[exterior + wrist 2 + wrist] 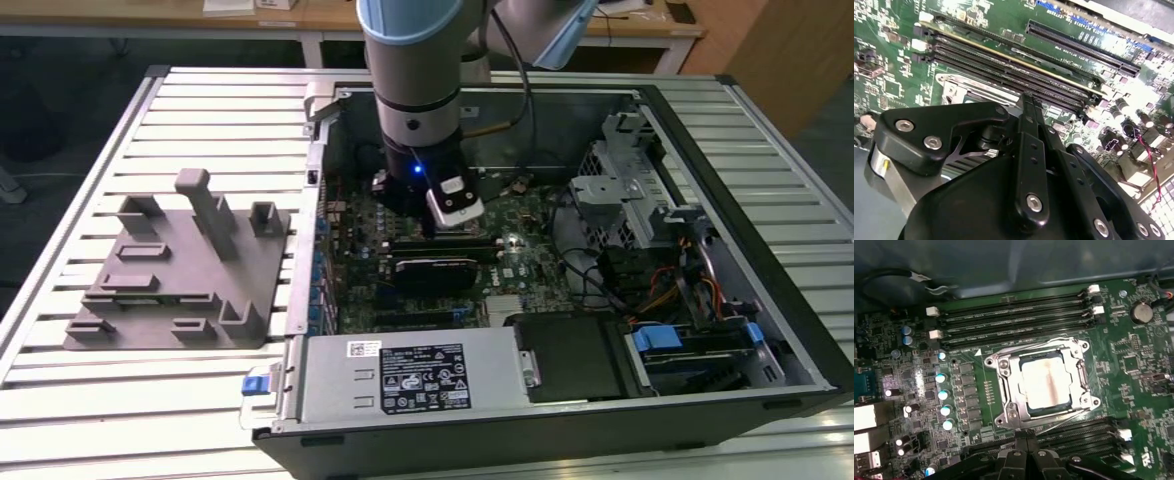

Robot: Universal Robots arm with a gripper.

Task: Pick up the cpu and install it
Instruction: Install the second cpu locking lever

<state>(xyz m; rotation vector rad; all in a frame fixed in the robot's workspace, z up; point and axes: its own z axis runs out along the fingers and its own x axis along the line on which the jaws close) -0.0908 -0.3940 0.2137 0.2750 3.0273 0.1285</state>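
Exterior view, the exterior view's left to right: grey plastic fixture (180,265) sits on the slatted worktop (80,150), at about 9 o'clock from the open computer case (561,270). Arm (420,90) comes down into the case over the green motherboard (534,255). Silver box with black label (407,375) lies at 6 o'clock in the case; drive cage and cable bundle (654,290) at 3 o'clock.

First wrist view: cpu (1046,382), pale silver top with a brownish smear, sits flat inside the metal socket frame (1004,390) on the board. Memory slots (1014,320) run at 12 o'clock from the socket; more slots at 5 o'clock. A row of round capacitors (943,392) stands at 9 o'clock.

Pincer (1026,442) at 6 o'clock from the socket, apart from the cpu; fingers (1019,440) pressed together, nothing between them. Second wrist view shows the same pincer (1026,100), closed and empty, tips pointing toward the socket edge (971,90).
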